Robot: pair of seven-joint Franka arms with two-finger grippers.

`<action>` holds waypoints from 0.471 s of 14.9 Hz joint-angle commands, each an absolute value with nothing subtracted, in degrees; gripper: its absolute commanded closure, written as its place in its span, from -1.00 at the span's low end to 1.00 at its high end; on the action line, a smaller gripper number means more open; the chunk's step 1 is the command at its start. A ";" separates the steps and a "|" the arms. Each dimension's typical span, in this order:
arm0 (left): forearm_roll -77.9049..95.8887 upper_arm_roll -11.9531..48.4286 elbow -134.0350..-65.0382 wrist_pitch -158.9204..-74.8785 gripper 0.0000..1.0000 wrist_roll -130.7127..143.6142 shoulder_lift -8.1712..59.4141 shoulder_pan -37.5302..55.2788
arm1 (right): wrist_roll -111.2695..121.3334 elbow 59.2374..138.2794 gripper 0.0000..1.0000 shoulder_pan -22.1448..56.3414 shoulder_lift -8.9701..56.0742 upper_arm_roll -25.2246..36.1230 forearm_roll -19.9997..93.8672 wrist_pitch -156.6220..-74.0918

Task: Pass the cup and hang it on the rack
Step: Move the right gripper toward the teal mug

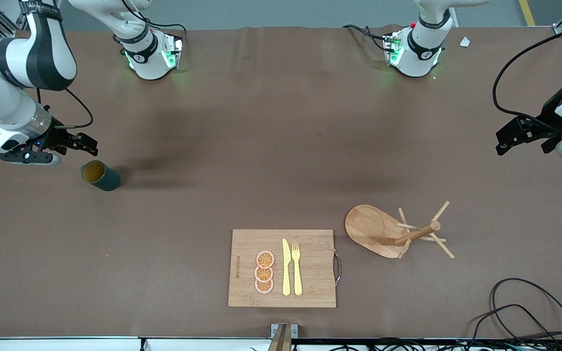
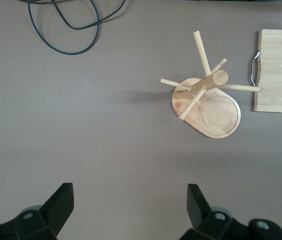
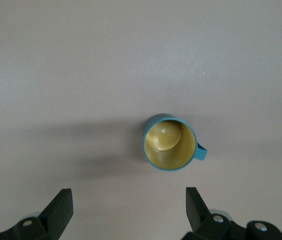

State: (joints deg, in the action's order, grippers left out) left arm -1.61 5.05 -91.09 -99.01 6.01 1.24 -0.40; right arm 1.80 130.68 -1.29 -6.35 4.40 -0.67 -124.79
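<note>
The cup [image 1: 100, 176], dark teal with a yellow-ochre inside, stands upright on the brown table toward the right arm's end. In the right wrist view the cup [image 3: 169, 145] shows its mouth from above, its handle sticking out to one side. My right gripper [image 1: 83, 144] [image 3: 128, 195] hangs open over bare table just beside the cup, holding nothing. The rack [image 1: 392, 231] [image 2: 220, 112], a light wooden mug tree on an oval base, stands toward the left arm's end. My left gripper [image 1: 505, 140] [image 2: 129, 189] is open and empty over bare table, well clear of the rack.
A wooden cutting board [image 1: 283, 268] [image 2: 278, 75] with orange slices, a yellow knife and a fork lies beside the rack, near the table's front edge. Black cables [image 1: 520, 302] [image 2: 66, 30] loop on the table near the front corner at the left arm's end.
</note>
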 commanded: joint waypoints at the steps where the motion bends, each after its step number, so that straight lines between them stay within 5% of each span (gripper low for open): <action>1: -1.93 5.27 -89.47 -98.00 -1.00 5.98 1.93 -0.62 | 2.20 133.42 -1.00 -2.64 -7.13 4.13 -0.70 -128.83; 7: -1.85 5.19 -89.47 -98.00 -1.00 5.98 2.02 -0.70 | 2.20 135.61 -1.00 -3.08 -2.38 4.13 -0.70 -136.03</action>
